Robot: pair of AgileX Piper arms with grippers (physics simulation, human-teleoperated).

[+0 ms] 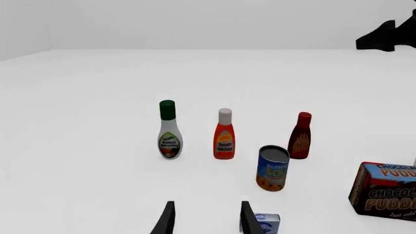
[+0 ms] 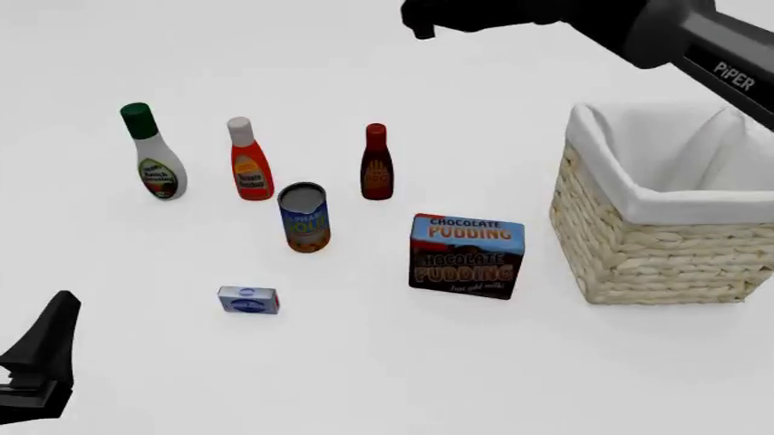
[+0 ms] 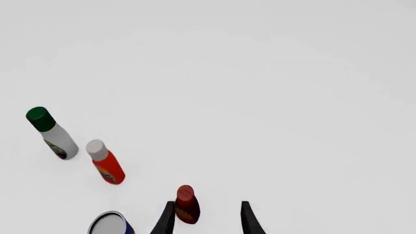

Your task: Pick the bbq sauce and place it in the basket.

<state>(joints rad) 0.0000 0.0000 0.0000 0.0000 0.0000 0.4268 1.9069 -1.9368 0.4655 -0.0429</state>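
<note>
Nearest the front camera, the left pincer (image 2: 43, 358) sits low at the near left corner of the white surface (image 2: 362, 362), well apart from everything on it; in the left wrist view its two dark fingers (image 1: 167, 219) stand apart with nothing between them. Just ahead of it lies a small blue-and-white box (image 2: 248, 300), and beyond that an upright blue can (image 2: 304, 217) with an orange band. Behind the can three bottles stand upright in a row: a white bottle with a green cap (image 2: 152, 152) at the left, an orange-red bottle with a white cap (image 2: 248, 159) in the middle, and the bbq sauce (image 2: 376, 162), dark brown-red with a red cap, at the right, free of any grip. A chocolate pudding box (image 2: 467, 256) stands on edge between the can and the basket (image 2: 641, 245), which occupies the right side of the surface, pale wicker with a white cloth lining. The right arm reaches in from the upper right, and the right pincer (image 2: 418, 20) hangs high above the far part of the surface, beyond the bbq sauce. In the right wrist view its fingers (image 3: 247, 219) are spread apart and hold nothing, with the bbq sauce seen from above just beside one fingertip; I cannot tell whether they touch.
</note>
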